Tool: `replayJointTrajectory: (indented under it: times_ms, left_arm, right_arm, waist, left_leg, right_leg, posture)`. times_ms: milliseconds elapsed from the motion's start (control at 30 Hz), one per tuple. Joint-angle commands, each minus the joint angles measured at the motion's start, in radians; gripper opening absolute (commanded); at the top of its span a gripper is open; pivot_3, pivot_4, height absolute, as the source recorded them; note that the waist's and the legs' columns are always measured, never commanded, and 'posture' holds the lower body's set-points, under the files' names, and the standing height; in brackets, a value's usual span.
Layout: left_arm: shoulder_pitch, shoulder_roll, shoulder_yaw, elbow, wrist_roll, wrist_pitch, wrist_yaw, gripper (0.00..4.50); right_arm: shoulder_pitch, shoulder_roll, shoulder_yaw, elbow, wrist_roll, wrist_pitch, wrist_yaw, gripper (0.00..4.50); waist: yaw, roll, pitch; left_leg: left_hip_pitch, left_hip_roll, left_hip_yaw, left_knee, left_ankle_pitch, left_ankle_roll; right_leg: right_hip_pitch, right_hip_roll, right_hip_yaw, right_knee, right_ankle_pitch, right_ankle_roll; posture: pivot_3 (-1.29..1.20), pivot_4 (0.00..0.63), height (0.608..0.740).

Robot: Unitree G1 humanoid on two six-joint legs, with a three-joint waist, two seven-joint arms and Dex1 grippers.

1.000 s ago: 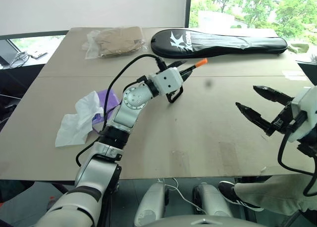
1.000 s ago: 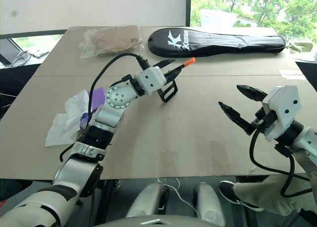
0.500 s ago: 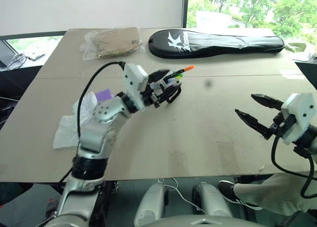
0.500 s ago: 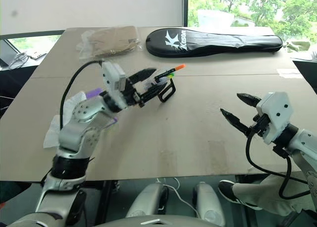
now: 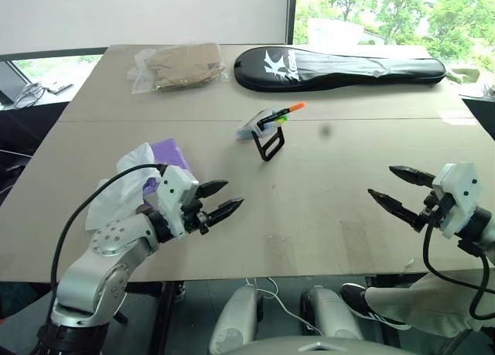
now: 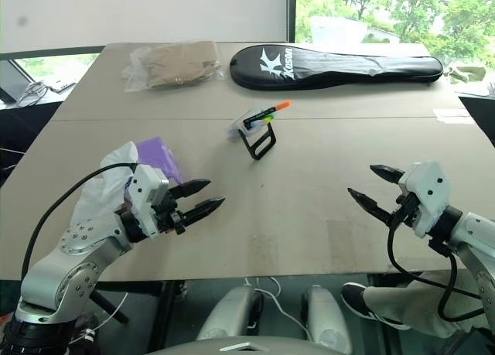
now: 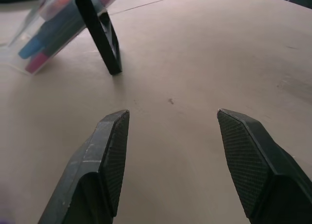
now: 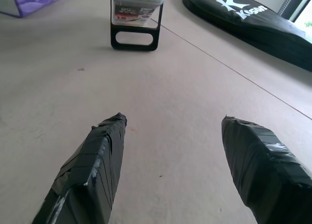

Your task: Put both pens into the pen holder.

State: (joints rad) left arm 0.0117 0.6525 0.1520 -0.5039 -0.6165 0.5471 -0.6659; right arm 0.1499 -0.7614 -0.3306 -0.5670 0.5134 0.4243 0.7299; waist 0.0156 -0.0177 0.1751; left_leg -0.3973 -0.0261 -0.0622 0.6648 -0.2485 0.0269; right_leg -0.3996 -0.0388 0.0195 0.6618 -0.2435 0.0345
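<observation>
Translucent plastic and a black loop stand make up the pen holder (image 5: 259,131), which sits tilted on the tan counter (image 5: 325,208) near its middle, toward the far side. An orange-tipped pen (image 5: 283,112) pokes out of its upper end, pointing up and to the right, with a green tip just beside it. Through the case wall in my left wrist view I can see a blue end (image 7: 30,49) and a pinkish one low inside; I cannot tell which pen each belongs to.

My left end effector (image 5: 218,201) hangs over the near left part of the counter, well apart from the holder, its two black fingers spread with nothing between them. My right end effector (image 5: 396,186) hangs over the near right edge, fingers also spread and empty, pointing inward to the left.

Just behind my left arm lie a crumpled white tissue (image 5: 124,181) and a purple packet (image 5: 168,151) touching it. On the far side a long black racket bag (image 5: 340,67) lies across the counter, and to its left a clear plastic bag with something brown inside (image 5: 179,65).
</observation>
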Motion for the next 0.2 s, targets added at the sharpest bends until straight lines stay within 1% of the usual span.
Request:
replayJointTrajectory:
  times_ms: [33, 200]
  left_arm:
    - [-0.022, 0.011, -0.005, -0.065, -0.015, 0.016, 0.0, 2.94]
    - [0.056, 0.054, 0.016, -0.087, -0.045, 0.056, -0.045, 2.94]
  right_arm:
    - [-0.02, 0.01, -0.003, -0.021, -0.001, -0.021, -0.005, 3.35]
    - [0.029, 0.007, -0.011, -0.03, -0.028, -0.042, 0.016, 3.35]
  waist:
    - [0.0, 0.0, 0.0]
    - [-0.005, 0.001, 0.0]
  left_leg:
    - [0.0, 0.0, 0.0, 0.0, 0.0, 0.0]
    - [0.0, 0.0, 0.002, -0.003, 0.0, 0.0]
  right_leg:
    - [0.0, 0.0, 0.0, 0.0, 0.0, 0.0]
    - [-0.002, 0.0, 0.003, -0.001, 0.001, 0.002]
  posture:
    - [0.0, 0.15, 0.74]
    - [0.0, 0.15, 0.74]
